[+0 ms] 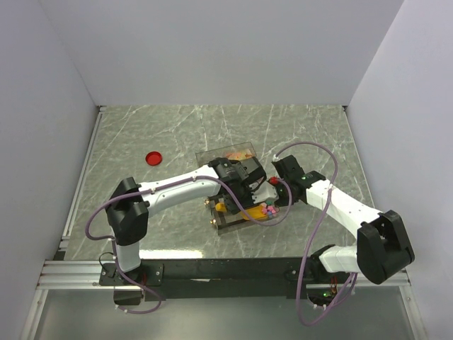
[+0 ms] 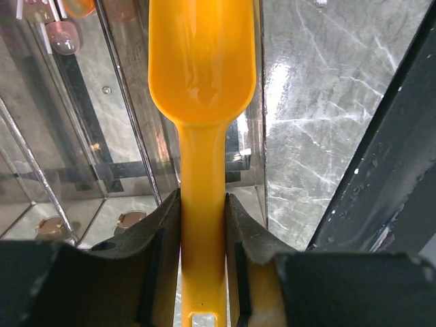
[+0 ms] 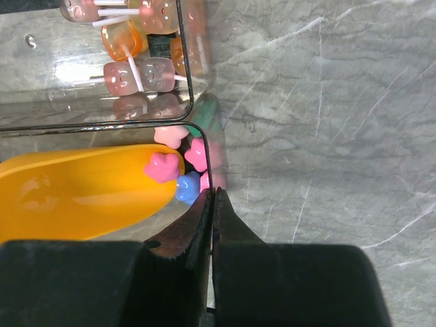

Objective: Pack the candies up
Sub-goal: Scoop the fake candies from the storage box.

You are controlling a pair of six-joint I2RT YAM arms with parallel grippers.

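Note:
My left gripper [image 2: 203,204] is shut on the handle of a yellow scoop [image 2: 202,68], whose bowl reaches into a clear plastic box [image 1: 237,221]. Small pink and blue candies [image 3: 163,167] lie at the scoop's tip [image 3: 82,194], in the box's corner. Thin and clear, the box wall [image 3: 216,163] is pinched between the jaws of my right gripper [image 3: 212,194], which is shut on it. From above, both grippers [image 1: 237,188] [image 1: 276,185] meet over the box, with pink candies [image 1: 267,210] at its right end.
A second clear box [image 3: 187,75] with orange and pink sweets on white sticks [image 3: 129,41] adjoins the first, on its far side. On the marble table at the back left lies a flat red lid [image 1: 153,158]. White walls enclose the table.

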